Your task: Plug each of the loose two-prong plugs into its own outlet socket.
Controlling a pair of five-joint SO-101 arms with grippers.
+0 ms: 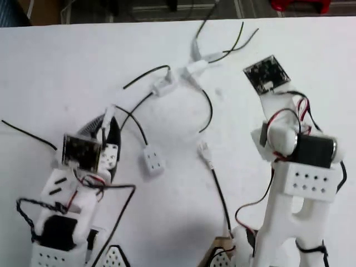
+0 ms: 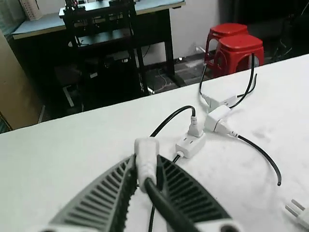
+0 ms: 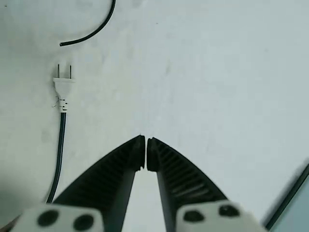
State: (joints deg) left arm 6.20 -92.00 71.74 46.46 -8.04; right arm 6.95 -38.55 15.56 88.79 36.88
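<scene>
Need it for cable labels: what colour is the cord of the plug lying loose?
Black cord, white plug; clearest in the right wrist view.

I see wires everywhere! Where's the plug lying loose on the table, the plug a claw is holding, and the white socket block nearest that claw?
Loose plug (image 3: pixel 63 86): right wrist view, white body just behind the prongs.
Held plug (image 2: pixel 146 153): left wrist view, middle of its white body.
Socket block (image 1: pixel 153 160): high view, top face.
</scene>
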